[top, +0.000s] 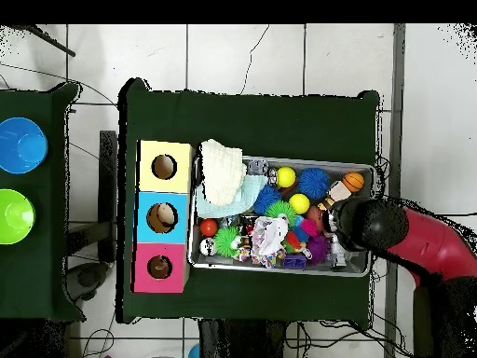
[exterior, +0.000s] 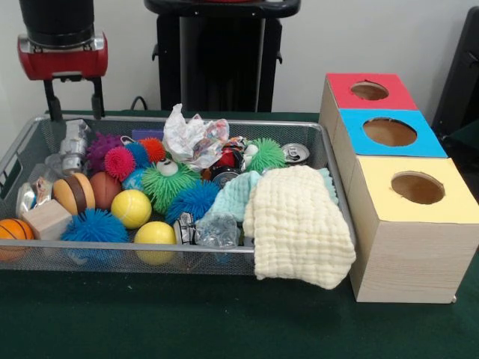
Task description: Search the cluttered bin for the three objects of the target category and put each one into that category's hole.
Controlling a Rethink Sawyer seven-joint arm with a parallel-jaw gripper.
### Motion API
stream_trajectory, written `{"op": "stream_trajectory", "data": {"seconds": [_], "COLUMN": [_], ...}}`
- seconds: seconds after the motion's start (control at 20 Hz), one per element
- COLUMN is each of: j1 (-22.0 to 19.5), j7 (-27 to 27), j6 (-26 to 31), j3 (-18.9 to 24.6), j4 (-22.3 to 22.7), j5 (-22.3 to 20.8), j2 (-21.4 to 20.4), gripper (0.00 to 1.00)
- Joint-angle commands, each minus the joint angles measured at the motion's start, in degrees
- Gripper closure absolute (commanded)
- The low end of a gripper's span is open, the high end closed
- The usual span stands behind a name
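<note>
The silver wire-mesh bin point(exterior: 187, 250) is full of clutter: two yellow balls point(exterior: 131, 208), blue point(exterior: 93, 224), green point(exterior: 166, 183) and pink spiky balls, a small basketball point(exterior: 13, 229), a wooden block point(exterior: 46, 218), crumpled wrappers point(exterior: 191, 138), cans point(exterior: 296, 152) and a pale yellow cloth point(exterior: 299, 224) draped over the front rim. My gripper point(exterior: 75, 105) hangs open and empty above the bin's far left corner. In the overhead view the gripper point(top: 363, 224) is over the right end of the bin point(top: 279, 272).
Three wooden boxes stand in a row to the right of the bin, each with a round hole: red top point(exterior: 370, 91), blue top point(exterior: 389, 132), yellow top point(exterior: 419, 188). A side table holds a blue bowl point(top: 19, 144) and a green bowl point(top: 14, 216).
</note>
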Motion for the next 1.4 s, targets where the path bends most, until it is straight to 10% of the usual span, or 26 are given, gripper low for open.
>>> {"op": "stream_trajectory", "data": {"seconds": [0.05, 1.4], "j1": [1.1, -2.3], "j7": [-4.9, -6.9], "j6": [2.2, -1.7], "j3": [6.2, 9.1], "j4": [-3.8, -11.3], "j5": [-4.5, -11.7], "j2": [6.0, 16.5], "gripper": [0.0, 0.0]}}
